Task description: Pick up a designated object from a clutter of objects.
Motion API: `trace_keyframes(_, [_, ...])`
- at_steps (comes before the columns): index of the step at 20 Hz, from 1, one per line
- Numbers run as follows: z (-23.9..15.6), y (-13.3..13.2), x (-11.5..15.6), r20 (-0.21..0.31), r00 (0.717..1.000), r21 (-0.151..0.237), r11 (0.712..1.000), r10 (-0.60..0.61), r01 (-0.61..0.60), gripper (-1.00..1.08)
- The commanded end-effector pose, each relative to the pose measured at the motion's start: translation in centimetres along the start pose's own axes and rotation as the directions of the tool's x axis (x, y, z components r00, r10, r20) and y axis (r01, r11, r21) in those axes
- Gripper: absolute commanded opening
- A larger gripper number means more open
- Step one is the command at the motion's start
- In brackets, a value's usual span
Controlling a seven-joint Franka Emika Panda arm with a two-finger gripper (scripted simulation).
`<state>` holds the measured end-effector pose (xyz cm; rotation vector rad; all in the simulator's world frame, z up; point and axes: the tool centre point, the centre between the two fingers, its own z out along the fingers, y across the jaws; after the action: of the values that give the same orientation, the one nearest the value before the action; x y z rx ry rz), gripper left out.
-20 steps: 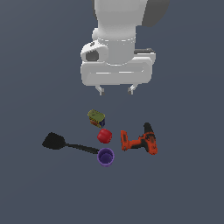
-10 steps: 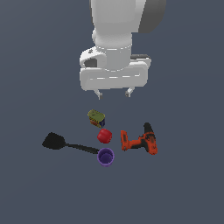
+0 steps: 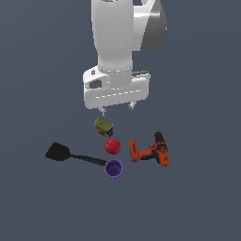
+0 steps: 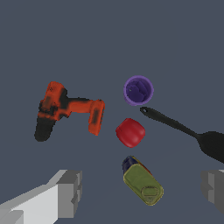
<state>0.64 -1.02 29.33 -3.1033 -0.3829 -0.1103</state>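
The designated object is a small tin can [image 3: 103,127] with an olive-yellow top and dark blue sides; in the wrist view the tin can [image 4: 142,185] lies between my two fingers. My gripper [image 3: 116,109] hangs open just above and behind it, nothing held. One grey finger [image 4: 65,192] shows on one side, the other finger [image 4: 214,189] at the frame edge. The clutter of objects around the can holds a red ball [image 3: 112,146], a purple cup [image 3: 113,169], a black spatula [image 3: 70,155] and an orange-and-black power drill [image 3: 150,151].
The red ball [image 4: 130,132] lies close beside the can, with the purple cup [image 4: 138,90] beyond it. The spatula handle [image 4: 168,121] ends near the cup. The drill [image 4: 65,109] lies apart on the other side. All rest on a plain dark grey floor.
My gripper has come down and moved toward the exterior view's left, nearer the tin can. The objects on the floor have stayed put.
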Motion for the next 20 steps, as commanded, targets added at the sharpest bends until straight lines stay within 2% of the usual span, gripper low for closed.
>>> trace_keyframes(1, [1.3,0.5,-0.5,0.004,0.999,0.0,0.999,-0.051,0.051,1.0])
trace_keyframes(10, [5.9,2.2,-2.8,0.019,0.972,0.005,0.972,-0.235,0.235,1.0])
trace_keyframes(20, [10.6,3.7,-6.0,0.035,0.903,0.016,0.903,-0.429,0.429,1.0])
